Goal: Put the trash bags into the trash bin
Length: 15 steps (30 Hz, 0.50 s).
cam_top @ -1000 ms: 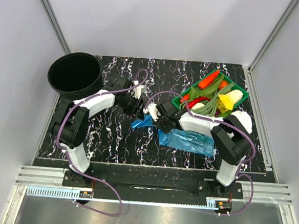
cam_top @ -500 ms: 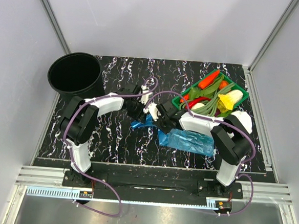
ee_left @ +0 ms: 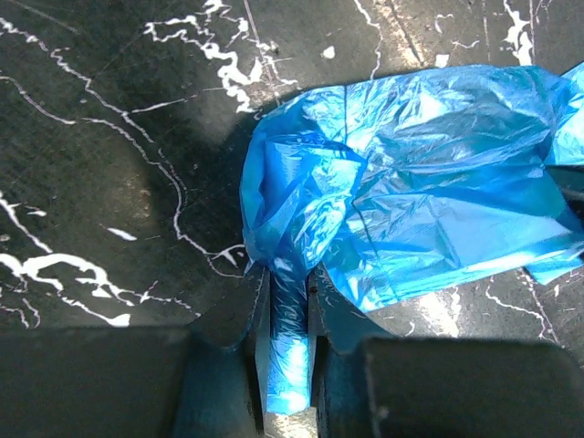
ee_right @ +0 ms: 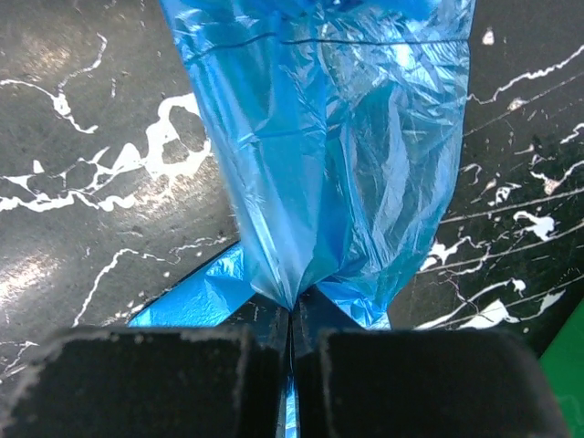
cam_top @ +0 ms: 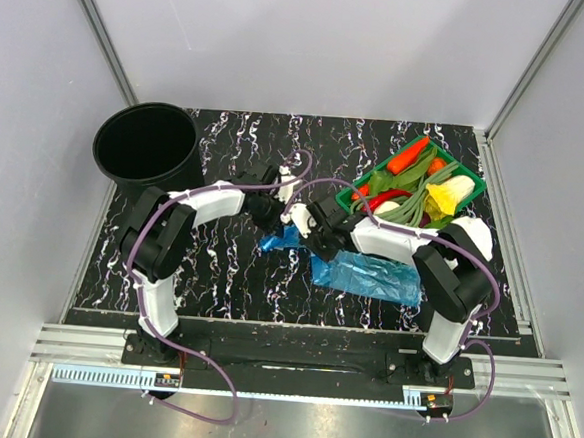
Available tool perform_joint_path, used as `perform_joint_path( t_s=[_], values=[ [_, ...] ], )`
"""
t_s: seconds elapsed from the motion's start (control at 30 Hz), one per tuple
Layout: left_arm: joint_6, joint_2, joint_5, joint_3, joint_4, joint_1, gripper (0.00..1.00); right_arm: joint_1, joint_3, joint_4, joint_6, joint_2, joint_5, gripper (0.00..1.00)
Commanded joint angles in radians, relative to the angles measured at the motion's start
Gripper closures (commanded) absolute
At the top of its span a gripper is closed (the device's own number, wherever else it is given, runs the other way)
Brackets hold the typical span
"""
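**Left claw.** The left claw (ee_left: 290, 306) is closed. Its two fingers (ee_left: 333, 315) clamp a narrow rolled strip of blue film that belongs to the bunched trash bag (ee_left: 411, 182). In the wrist view, the rest of this bag spreads away from the fingertips as a wrinkled, glossy heap lying on the counter (ee_left: 109, 164).

**Right claw.** The right claw (ee_right: 292, 315) is closed. Its fingertips pinch a gathered point of blue film. From that point the film fans out wide and taut-looking in front of the claw. A second layer of blue film shows underneath the fingers.

**Overhead layout.**
- The left claw (cam_top: 272, 223) and right claw (cam_top: 308, 240) face each other near the middle of the counter (cam_top: 218, 269).
- The bunched trash bag (cam_top: 280, 242) lies between the two claws and touches both.
- The flat trash bag (cam_top: 373, 278) lies as a crumpled sheet toward the near edge. Its upper part is hidden by the right arm.

**Trash bin.** The trash bin (cam_top: 149, 182) stands upright at the far left corner of the counter with its mouth open. It is well apart from both bags. No blue film can be seen inside it.

**Other items.** A green tray (cam_top: 455, 156) of vegetables sits at the far right corner, just beyond the right arm.
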Motion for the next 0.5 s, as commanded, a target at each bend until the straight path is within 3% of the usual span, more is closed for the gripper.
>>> perform_joint_path(
  t_s=[0.0,0.13,0.47],
  values=[
    [0.039,-0.046,-0.018,-0.019,0.014,0.057,1.00,-0.063,0.019,-0.092,-0.007,-0.010,0.013,1.00],
    [0.049,-0.106,-0.005,-0.040,0.011,0.119,1.00,-0.225,0.054,-0.171,0.092,0.043,-0.169,1.00],
    [0.082,-0.221,0.021,-0.132,0.060,0.165,1.00,-0.336,0.086,-0.190,0.178,0.124,-0.217,1.00]
  ],
)
